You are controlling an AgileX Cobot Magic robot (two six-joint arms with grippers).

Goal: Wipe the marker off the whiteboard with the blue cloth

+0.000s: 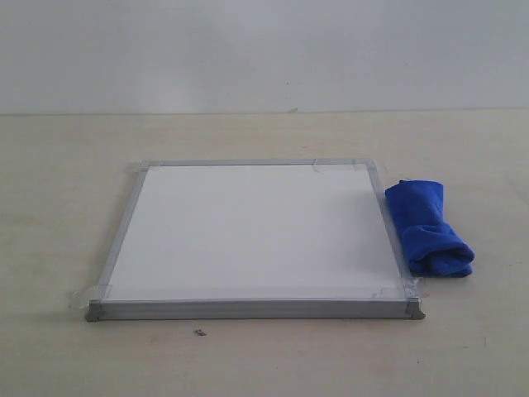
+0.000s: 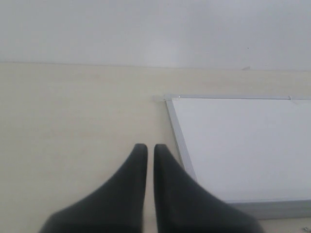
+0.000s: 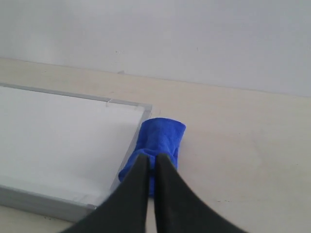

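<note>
The whiteboard (image 1: 256, 231) lies flat on the beige table, grey-framed, with clear tape at its corners. Its white face shows no red marker in any view. The blue cloth (image 1: 430, 227) lies bunched on the table, against the board's right edge. Neither gripper appears in the exterior view. In the left wrist view my left gripper (image 2: 150, 148) is shut and empty, over the table beside the whiteboard (image 2: 243, 145). In the right wrist view my right gripper (image 3: 151, 158) is shut with nothing in it. The blue cloth (image 3: 163, 133) lies beyond its tips, next to the whiteboard (image 3: 58, 131).
A pale wall (image 1: 264, 50) rises behind the table's far edge. A small dark speck (image 1: 199, 332) lies on the table in front of the board. Bare tabletop (image 1: 50, 207) surrounds the board on the left and front.
</note>
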